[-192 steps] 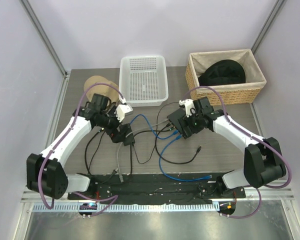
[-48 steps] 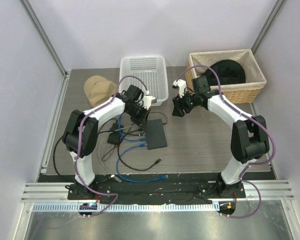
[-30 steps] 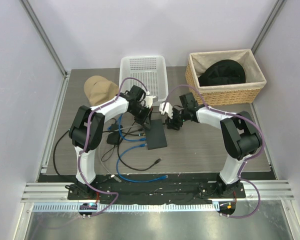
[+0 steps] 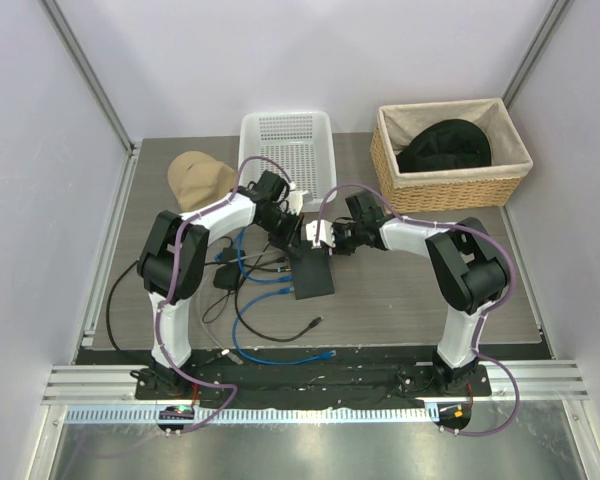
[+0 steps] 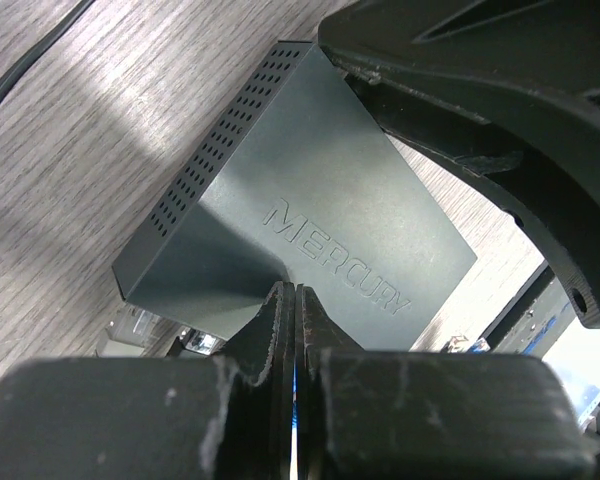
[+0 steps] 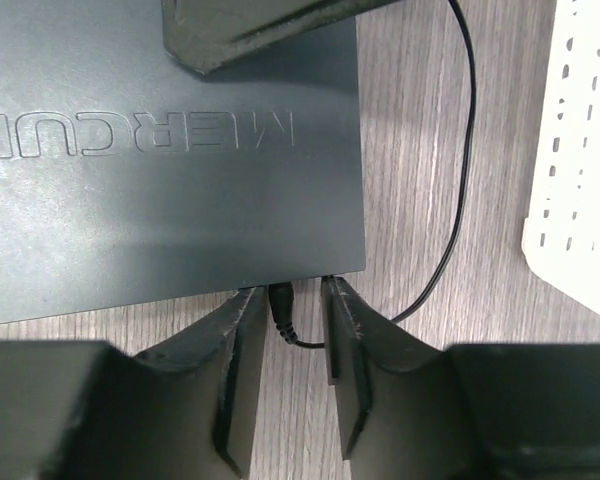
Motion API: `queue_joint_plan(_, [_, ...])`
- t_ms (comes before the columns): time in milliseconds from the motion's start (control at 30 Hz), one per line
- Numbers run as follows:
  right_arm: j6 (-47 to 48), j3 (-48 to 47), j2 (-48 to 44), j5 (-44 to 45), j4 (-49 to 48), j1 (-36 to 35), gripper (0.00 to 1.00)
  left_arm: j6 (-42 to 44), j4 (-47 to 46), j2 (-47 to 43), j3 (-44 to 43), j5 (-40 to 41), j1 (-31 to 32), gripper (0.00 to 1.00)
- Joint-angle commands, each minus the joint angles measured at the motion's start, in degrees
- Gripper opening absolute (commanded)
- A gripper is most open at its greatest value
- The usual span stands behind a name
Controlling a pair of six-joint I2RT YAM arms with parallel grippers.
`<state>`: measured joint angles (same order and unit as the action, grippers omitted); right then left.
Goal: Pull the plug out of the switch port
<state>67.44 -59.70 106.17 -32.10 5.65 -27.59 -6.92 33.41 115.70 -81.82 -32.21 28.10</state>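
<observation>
1. The switch (image 4: 313, 272) lies flat on the table (image 4: 410, 290), between the two arms and just in front of the white basket (image 4: 285, 140). Its long axis runs roughly near to far.
2. The plug (image 6: 277, 296) sits in the switch's right long edge, near its far end, and sticks straight out of it. A thin black cord (image 6: 461, 215) loops away from it toward the basket.
3. The right gripper (image 6: 287, 308) is the one on the plug. Its fingers are spread, one on each side of the plug, and have not yet closed on it. They point at the switch edge, so the plug's axis lines up with the gripper's own line.
4. The pull should probably be straight back along that line, away from the switch, once the fingers close.
5. The left gripper (image 5: 294, 296) comes in from the other side with its fingers pressed together and nothing between them. Its tips rest on the switch's top face, seemingly pinning it.
6. Both arms are bent inward and their wrists nearly meet over the switch's far end.
7. If the switch is not held, it may slide along with the plug.
</observation>
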Motion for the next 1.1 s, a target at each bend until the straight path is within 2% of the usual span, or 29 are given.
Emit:
queue_joint_plan(0, [1.47, -2.17, 1.93, -0.86, 2.25, -0.88, 0.35, 1.82, 1.13, 4.53, 2.28, 6.72, -0.5, 0.0])
queue_joint_plan(100, [3.31, -4.98, 2.99, -1.21, 8.48, -0.88, 0.26, 1.38, 0.87, 4.8, 2.46, 6.72, -0.67, 0.0])
queue_joint_plan(133, [4.18, -6.9, 3.34, -1.3, 10.5, -0.88, 0.16, 1.12, 0.87, 5.06, 2.37, 6.54, -0.76, 0.0])
queue_joint_plan(267, [7.25, -11.04, 4.83, -1.56, 20.94, -0.8, 0.02, 0.68, 0.52, 4.53, 2.19, 6.1, -0.68, 0.0])
queue_joint_plan(567, [11.48, -26.24, 12.91, -3.94, 44.15, -0.97, 0.01, 0.85, -0.8, 5.94, 2.63, 6.37, -0.67, 0.0])
queue_joint_plan(633, [10.43, -25.91, 12.75, -2.45, 44.01, -1.14, 0.01, 0.59, -1.06, 6.2, 2.72, 6.37, -0.68, 0.0])
queue_joint_plan(700, [7.98, -20.57, 9.34, 0.44, 33.51, -2.02, 0.01, 0.33, -1.5, 6.47, 2.81, 6.19, -0.76, 0.0])
queue_joint_plan(733, [7.36, -12.19, 7.06, 2.54, 27.89, -2.2, 0.01, 0.15, -1.59, 6.73, 2.89, 6.02, -0.76, 0.0])
queue_joint_plan(767, [7.09, -8.02, 2.51, 3.87, 16.26, -2.46, 0.01, 0.24, -1.77, 6.73, 2.9, 5.75, -0.85, 0.0])
queue_joint_plan(833, [5.96, 0.24, -0.08, 6.33, 6.78, -2.73, 0.01, 0.24, -1.94, 6.73, 3.07, 5.23, -1.2, 0.0])
queue_joint_plan(900, [6.39, -0.41, 0.08, 5.65, 8.39, -2.82, 0.01, 0.06, -2.12, 6.91, 3.16, 5.22, -1.47, 0.0])
queue_joint_plan(933, [6.74, -5.03, 1.39, 4.77, 12.15, -2.82, 0.01, 0.06, -2.03, 6.82, 3.16, 5.22, -1.64, 0.0])
queue_joint_plan(967, [6.39, -7.86, 4.11, 2.85, 20.63, -2.73, 0.01, 0.06, -2.12, 7.08, 3.16, 5.14, -1.64, 0.0])
queue_joint_plan(1067, [3.07, -15.26, 7.11, 1.52, 26.51, -2.9, 0.01, 0.06, -2.29, 7.17, 3.25, 4.79, -1.64, 0.0])
